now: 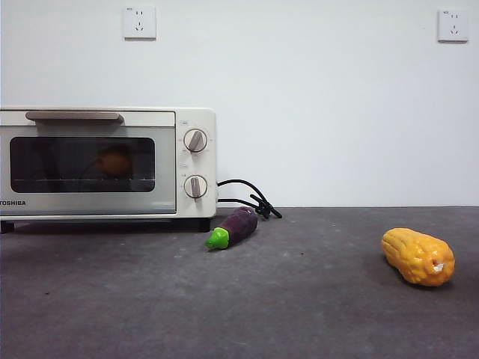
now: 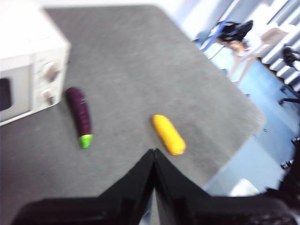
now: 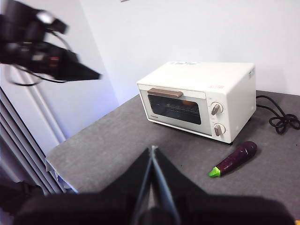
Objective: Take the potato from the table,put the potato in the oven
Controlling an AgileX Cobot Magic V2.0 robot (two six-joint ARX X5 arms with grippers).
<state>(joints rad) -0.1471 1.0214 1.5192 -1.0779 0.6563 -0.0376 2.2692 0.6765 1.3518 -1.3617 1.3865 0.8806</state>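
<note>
Potato (image 1: 114, 161) sat inside oven (image 1: 168, 206), dim orange shape behind shut dark glass door; long axis not readable through glass. We judged task done. Both arms hung high, well clear: left gripper (image 2: 153, 157) jaws together, empty; right gripper (image 3: 152, 157) likewise. From oven, eggplant (image 1: 235, 227) at 4 o'clock, corn (image 1: 418, 256) far toward 3 on table (image 1: 299, 314).

The boxy metal oven (image 1: 105, 161) is cream-white; the long eggplant (image 1: 235, 227) purple, green-capped; the bumpy corn cob (image 1: 418, 256) yellow-orange; the flat table (image 1: 299, 299) mottled dark grey.
</note>
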